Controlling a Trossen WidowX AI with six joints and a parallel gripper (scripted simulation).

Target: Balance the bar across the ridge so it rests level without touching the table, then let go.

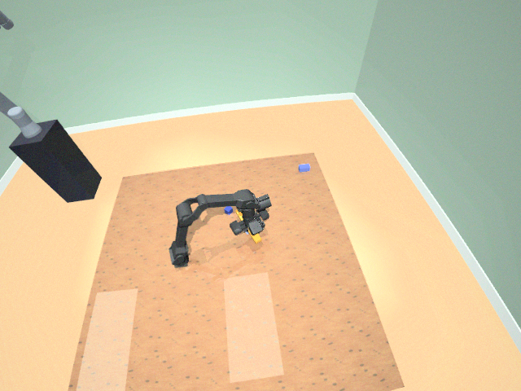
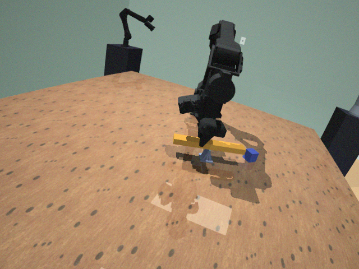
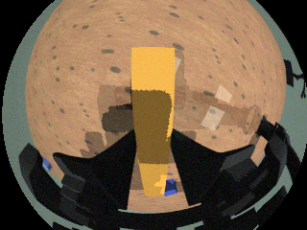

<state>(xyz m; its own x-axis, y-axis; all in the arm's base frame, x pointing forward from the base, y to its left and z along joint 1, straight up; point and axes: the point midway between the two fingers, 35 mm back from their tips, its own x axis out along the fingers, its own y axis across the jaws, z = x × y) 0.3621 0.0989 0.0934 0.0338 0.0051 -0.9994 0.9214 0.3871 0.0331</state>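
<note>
Here we were, our hand gripping the yellow bar crosswise near its middle, the ridge right below our fingertips!

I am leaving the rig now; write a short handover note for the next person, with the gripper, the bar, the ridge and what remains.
Gripper: shut on the yellow bar.
Yellow bar: held near its middle, above the table, crossing over the ridge.
Ridge: pale blue, on the table under the bar; whether they touch is unclear.
Done: bar gripped and brought over the ridge.
Left: settle it level if needed, let go, see that it balances.
</note>
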